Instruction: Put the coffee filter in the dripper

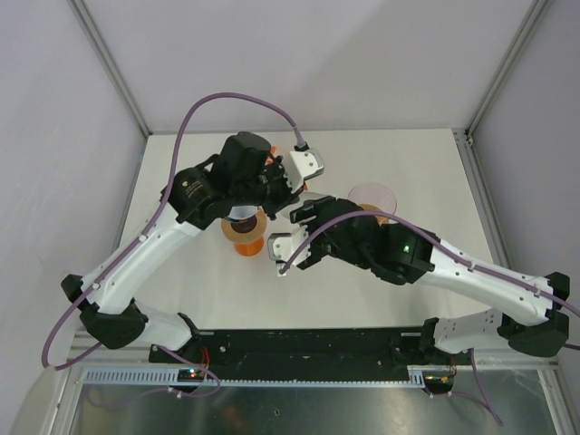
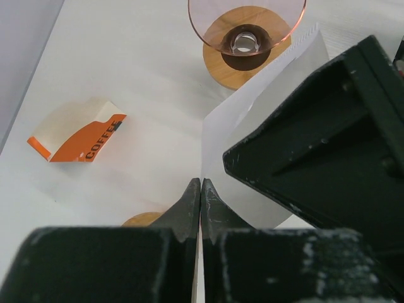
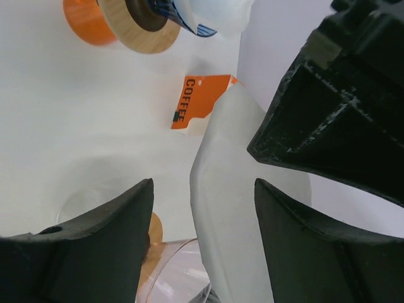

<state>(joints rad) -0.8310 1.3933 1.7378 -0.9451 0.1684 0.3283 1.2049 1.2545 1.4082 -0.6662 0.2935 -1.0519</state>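
Left pincer (image 2: 201,189) clenched on edge of white coffee filter (image 2: 265,95), held up off tabletop (image 2: 139,69) nr glass dripper (image 2: 246,19), w/ right pincer (image 3: 203,184) spread wide around it.

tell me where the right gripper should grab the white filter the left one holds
Probably the free flat edge of the filter, away from the part that the left gripper pinches. It is a thin upright sheet standing in the gap of the open right gripper, so come straight on and close across its two faces.
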